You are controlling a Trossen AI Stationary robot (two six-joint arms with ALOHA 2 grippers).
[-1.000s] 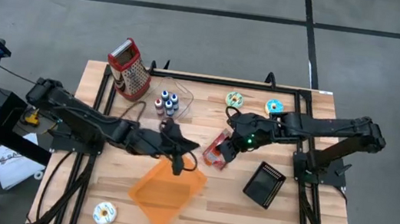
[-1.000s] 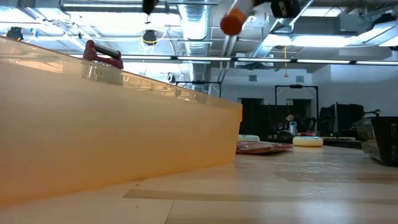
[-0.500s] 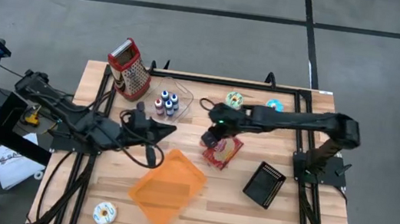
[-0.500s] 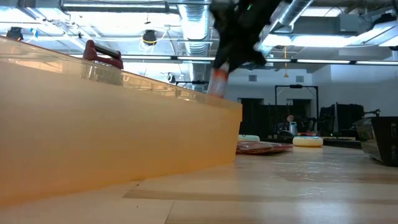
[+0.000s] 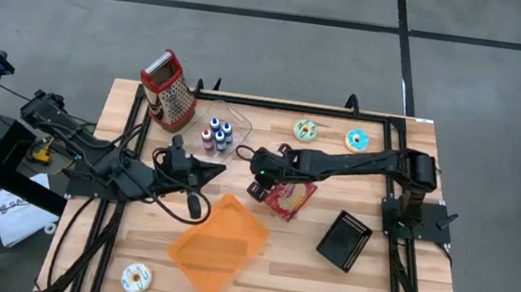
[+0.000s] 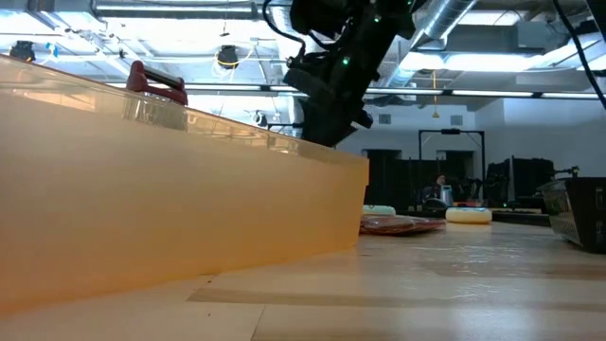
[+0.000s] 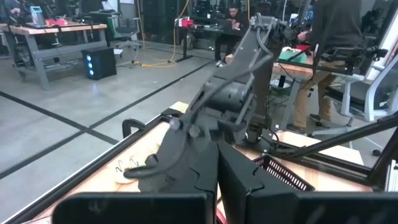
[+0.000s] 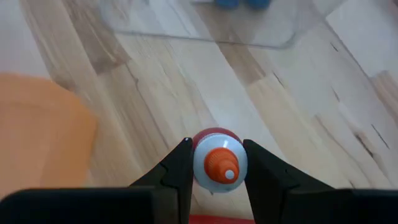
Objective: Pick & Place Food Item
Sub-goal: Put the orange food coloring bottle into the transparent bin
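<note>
Above the middle of the pale wooden table (image 5: 364, 281), the right gripper (image 5: 259, 173) pinched a small bottle with a red body and an orange nozzle cap (image 8: 216, 163) between its two dark fingers (image 8: 176, 167), clear of the wood. It hung just beside the far corner of the translucent orange plastic tray (image 5: 217, 244) — probably held there because the tray was the drop-off. Seen along the wrist, the bottle's cap faced back toward the wrist camera, so its long axis ran along the fingers, base pointing away toward the table. A flat red food packet (image 5: 289, 198) lay just to the right of the gripper. The left gripper (image 5: 216, 168), fingers pressed together on nothing, waited near the tray's far edge — apparently keeping out of the way.
</note>
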